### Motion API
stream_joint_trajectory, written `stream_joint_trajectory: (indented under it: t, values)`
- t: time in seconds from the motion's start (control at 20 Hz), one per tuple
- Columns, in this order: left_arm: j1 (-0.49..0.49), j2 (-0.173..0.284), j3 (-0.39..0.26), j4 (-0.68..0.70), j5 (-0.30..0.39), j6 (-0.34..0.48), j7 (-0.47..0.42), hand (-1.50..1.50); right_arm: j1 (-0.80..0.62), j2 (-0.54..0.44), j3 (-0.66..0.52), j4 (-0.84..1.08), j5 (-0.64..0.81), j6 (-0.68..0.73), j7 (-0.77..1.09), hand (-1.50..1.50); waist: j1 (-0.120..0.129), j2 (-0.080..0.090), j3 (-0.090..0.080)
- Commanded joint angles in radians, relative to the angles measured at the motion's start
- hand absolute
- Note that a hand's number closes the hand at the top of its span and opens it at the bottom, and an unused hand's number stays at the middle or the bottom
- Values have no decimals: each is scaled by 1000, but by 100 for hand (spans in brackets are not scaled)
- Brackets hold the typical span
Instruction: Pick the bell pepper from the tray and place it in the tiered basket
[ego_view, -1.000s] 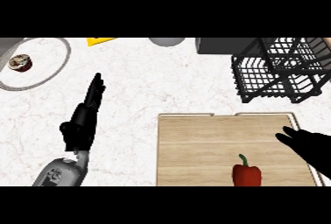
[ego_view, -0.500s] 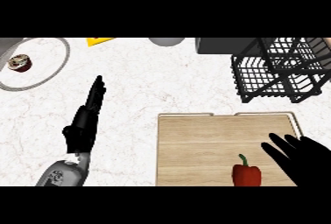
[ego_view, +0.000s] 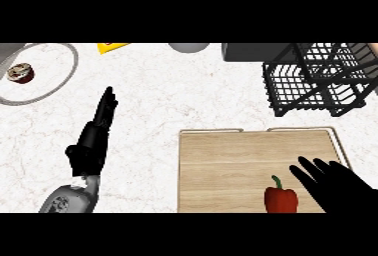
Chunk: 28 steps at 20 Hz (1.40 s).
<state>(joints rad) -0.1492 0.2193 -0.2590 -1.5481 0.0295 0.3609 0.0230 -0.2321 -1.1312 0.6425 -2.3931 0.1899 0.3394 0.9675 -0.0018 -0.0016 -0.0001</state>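
A red bell pepper (ego_view: 281, 198) with a green stem lies on the wooden tray (ego_view: 229, 160), near its front edge. My right hand (ego_view: 336, 185) hovers just right of the pepper, fingers straight and spread, pointing up and left; it does not hold the pepper. The black wire tiered basket (ego_view: 317, 77) stands behind the tray at the upper right. My left hand (ego_view: 92, 137) rests open on the counter at the left, fingers pointing away.
A round plate (ego_view: 63, 80) carrying a small cupcake (ego_view: 20, 73) sits at the far left. A yellow item (ego_view: 112, 47), a grey bowl (ego_view: 189, 47) and a dark container (ego_view: 247, 51) line the back edge.
My right hand has moved left and down across the tray, closing in on the pepper's right side. The left hand and the pepper have stayed put.
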Motion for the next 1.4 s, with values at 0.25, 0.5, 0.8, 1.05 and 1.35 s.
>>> stream_joint_trajectory:
  t: [0.25, 0.5, 0.8, 1.05, 1.35]
  values:
    - [-6, -54, 0, -4, -61, -2, 28, 0, 84, 113, -91, 26, 91, 119, -52, -150, -2, 0, 0]
    - [26, -37, 40, -48, -53, -40, 34, 0, 155, 222, -28, 47, 240, 135, -70, -150, 0, 0, 0]
    - [-10, -37, 79, -47, -43, -81, 68, 0, 92, 397, 5, 139, 283, 204, -30, -150, 6, 1, 0]
    - [-34, -72, 89, 31, -71, -82, 17, 0, 82, 490, 17, 158, 307, 282, 13, -150, 4, 1, 0]
    - [52, -91, 68, -37, -104, -83, 6, 0, 153, 465, -51, 273, 424, 243, -193, -150, 4, 1, 0]
